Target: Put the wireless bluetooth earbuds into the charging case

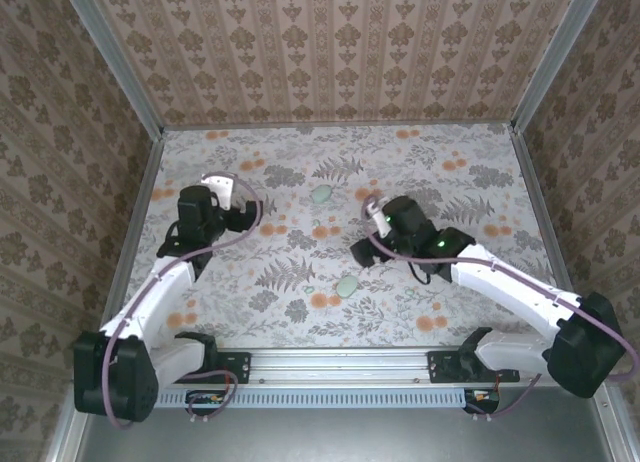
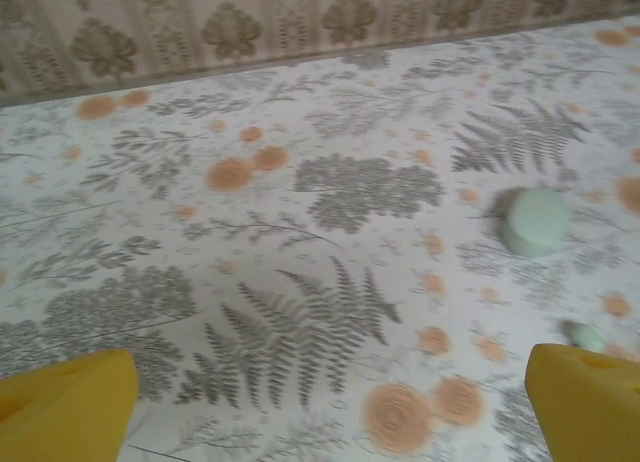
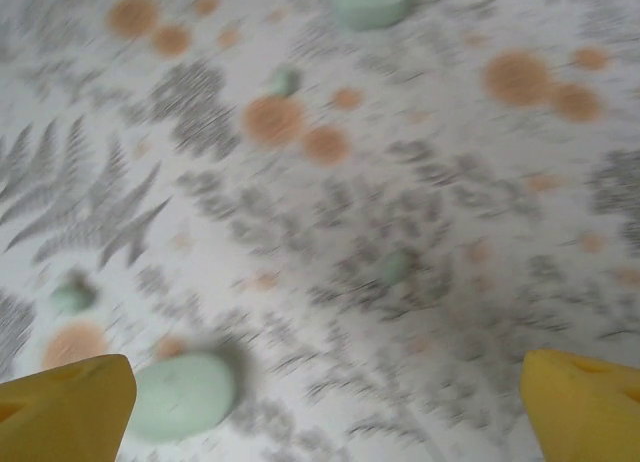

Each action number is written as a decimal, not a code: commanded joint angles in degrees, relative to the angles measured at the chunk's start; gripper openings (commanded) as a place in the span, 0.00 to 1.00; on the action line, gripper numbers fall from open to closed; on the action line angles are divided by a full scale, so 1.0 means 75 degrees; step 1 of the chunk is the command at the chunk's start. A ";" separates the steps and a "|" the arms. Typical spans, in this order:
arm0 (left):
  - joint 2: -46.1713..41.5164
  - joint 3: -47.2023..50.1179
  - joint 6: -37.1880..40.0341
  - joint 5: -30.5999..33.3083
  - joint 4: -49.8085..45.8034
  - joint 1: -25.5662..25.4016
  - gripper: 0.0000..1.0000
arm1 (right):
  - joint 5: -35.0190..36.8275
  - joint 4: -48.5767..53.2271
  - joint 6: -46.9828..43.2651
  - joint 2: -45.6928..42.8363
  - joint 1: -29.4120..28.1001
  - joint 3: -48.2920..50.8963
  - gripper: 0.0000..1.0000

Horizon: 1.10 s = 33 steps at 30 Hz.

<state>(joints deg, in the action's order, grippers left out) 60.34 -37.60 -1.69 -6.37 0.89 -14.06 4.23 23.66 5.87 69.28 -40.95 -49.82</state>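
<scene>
Two pale mint-green pebble shapes lie on the flowered table: one charging case (image 1: pixel 321 194) mid-table and a similar piece (image 1: pixel 347 285) nearer the arms. My left gripper (image 1: pixel 243 210) hovers left of the far case, open, yellow fingers (image 2: pixel 65 402) wide apart over bare cloth. In the left wrist view the case (image 2: pixel 535 222) sits at right, with a small mint earbud (image 2: pixel 585 335) near the right finger. My right gripper (image 1: pixel 362 229) is open between the two pieces. Its blurred view shows the near piece (image 3: pixel 180 395) by the left finger, and small mint earbuds (image 3: pixel 398 267) (image 3: pixel 72 295) (image 3: pixel 285 80).
Patterned walls with metal posts (image 1: pixel 130 82) enclose the table on three sides. The metal rail (image 1: pixel 340 364) with both arm bases runs along the near edge. A second mint pebble (image 3: pixel 372 0) sits at the top of the right wrist view.
</scene>
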 commanded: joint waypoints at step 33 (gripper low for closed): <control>-0.1005 0.0891 -0.0202 -0.1475 -0.0284 -0.1053 0.95 | 0.0128 0.1439 0.1294 0.4181 -0.1807 -0.1443 0.71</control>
<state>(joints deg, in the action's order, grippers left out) 54.24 -31.83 -3.42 -17.78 -3.25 -21.69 6.39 32.99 14.55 100.57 -54.17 -59.68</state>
